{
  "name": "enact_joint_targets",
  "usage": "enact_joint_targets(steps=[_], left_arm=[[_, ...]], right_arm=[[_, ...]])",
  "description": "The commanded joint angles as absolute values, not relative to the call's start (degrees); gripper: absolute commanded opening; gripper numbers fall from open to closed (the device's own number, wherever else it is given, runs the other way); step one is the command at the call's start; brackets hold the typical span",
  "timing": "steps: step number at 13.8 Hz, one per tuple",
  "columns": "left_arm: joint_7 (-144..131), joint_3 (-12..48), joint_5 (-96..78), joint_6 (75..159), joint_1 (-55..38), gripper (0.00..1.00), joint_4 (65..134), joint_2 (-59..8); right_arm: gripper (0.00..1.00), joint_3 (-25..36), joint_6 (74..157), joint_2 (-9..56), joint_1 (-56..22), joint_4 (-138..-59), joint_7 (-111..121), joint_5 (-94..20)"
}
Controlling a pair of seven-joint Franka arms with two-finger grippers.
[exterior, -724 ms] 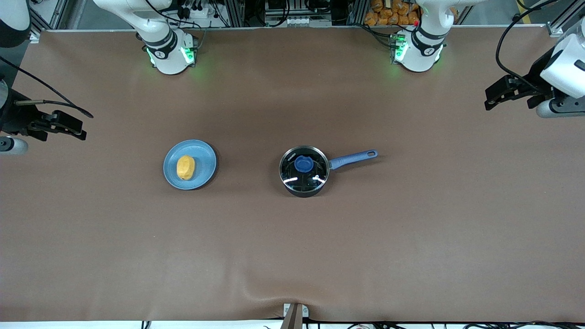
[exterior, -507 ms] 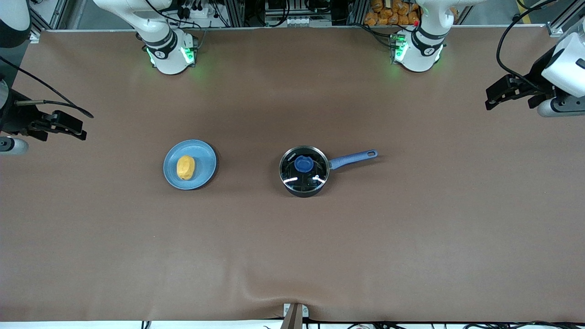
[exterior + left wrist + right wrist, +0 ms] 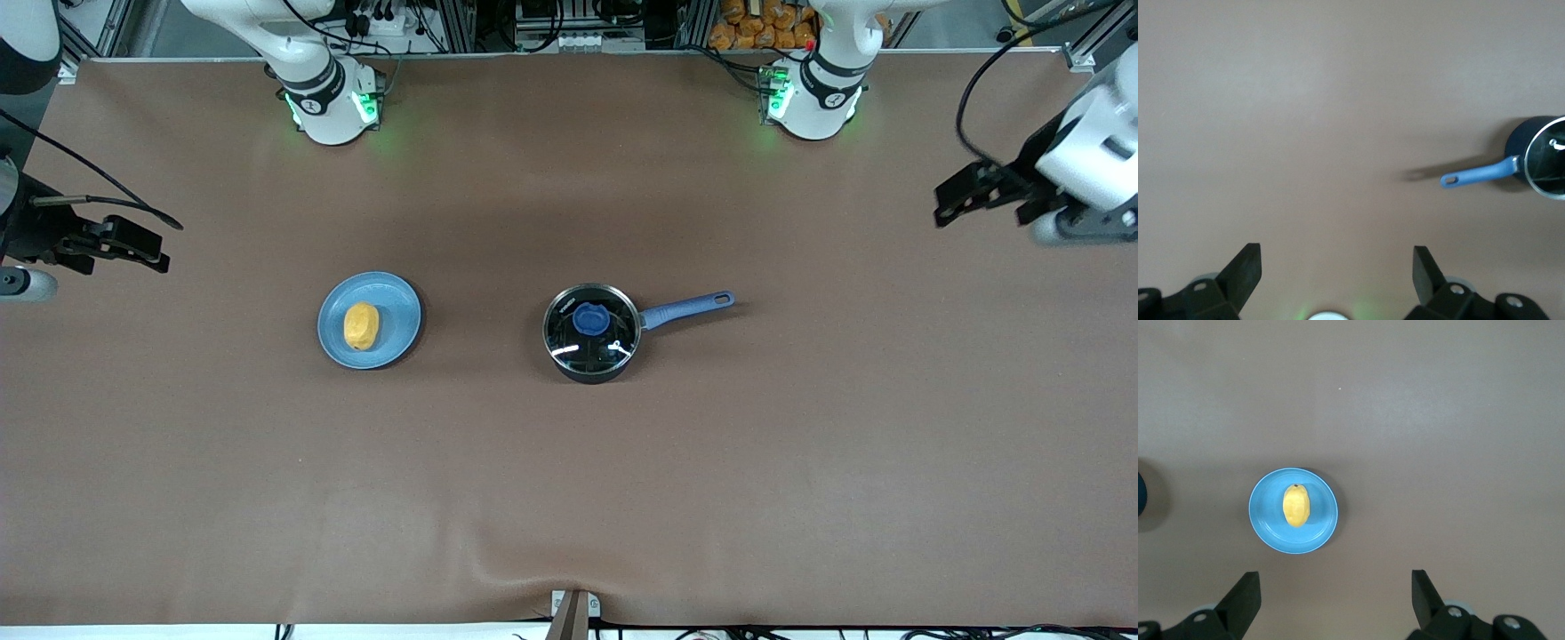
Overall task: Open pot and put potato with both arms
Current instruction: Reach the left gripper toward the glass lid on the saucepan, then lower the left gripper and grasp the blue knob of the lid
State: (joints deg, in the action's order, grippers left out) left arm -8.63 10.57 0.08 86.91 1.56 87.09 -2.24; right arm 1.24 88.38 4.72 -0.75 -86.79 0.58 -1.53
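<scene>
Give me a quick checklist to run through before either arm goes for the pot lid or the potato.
1. Glass lid with blue knob sits on the small black saucepan with long blue handle: ok.
2. Small oval yellow potato lies on the flat light-blue plate, uncovered: ok.
3. Left gripper open and empty, up over the table's left-arm end: ok.
4. Right gripper open and empty, up over the table's right-arm end: ok.
5. Brown table between plate and saucepan unobstructed: ok.
6. Saucepan's inside empty: cannot tell.
</scene>
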Motion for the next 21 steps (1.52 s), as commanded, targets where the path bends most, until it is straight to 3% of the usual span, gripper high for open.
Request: enact_joint_targets(steps=[1, 13, 21], left_arm=[[-13.2, 11.4, -0.1, 91.7, -3.8, 1.0, 85.8, -7.7], [-34.9, 10.7, 3.2, 110.7, -30.7, 1.0, 82.8, -26.6], [-35.6, 10.8, 4.7, 117.8, -33.9, 1.0, 82.4, -35.7]], right_arm=[[1.0, 1.1, 88.9, 2.7, -0.6, -89.1, 0.4, -1.7], [1.0, 1.1, 89.0, 2.7, -0.5, -89.6, 0.4, -1.7], [1.0, 1.1, 89.0, 2.6, -0.5, -89.6, 0.4, -1.7]])
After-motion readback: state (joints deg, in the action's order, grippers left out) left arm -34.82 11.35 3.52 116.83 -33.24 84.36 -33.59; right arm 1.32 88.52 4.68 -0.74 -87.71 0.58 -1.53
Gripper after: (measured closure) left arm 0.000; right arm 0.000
